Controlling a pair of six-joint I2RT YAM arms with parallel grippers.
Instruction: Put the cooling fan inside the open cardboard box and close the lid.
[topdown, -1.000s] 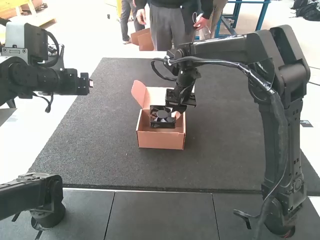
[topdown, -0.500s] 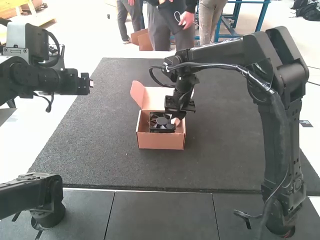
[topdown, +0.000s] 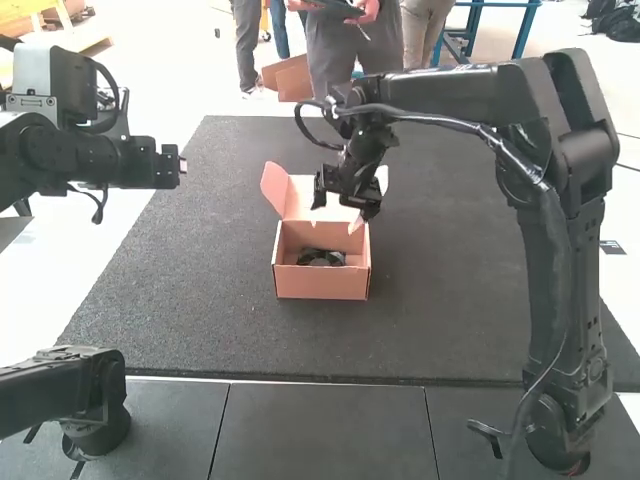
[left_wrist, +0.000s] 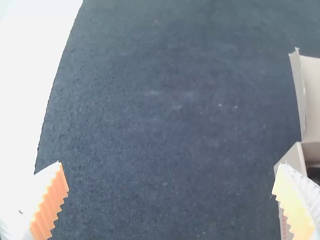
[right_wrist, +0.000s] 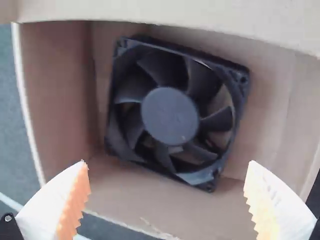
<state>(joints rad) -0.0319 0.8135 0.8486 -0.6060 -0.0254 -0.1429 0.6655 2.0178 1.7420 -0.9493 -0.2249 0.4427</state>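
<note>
Fan (right_wrist: 175, 125) lies in box (topdown: 320, 280) (blades clear in right wrist view); right gripper (topdown: 340, 208) spread wide above.

Quick count, nothing fancy: one cooling fan (right_wrist: 175, 117), one open cardboard box (topdown: 320, 280), one black mat (topdown: 200, 270), and two robot arms with one gripper each, so a left gripper (left_wrist: 170, 200) and a right gripper (topdown: 345, 205), two total.
</note>
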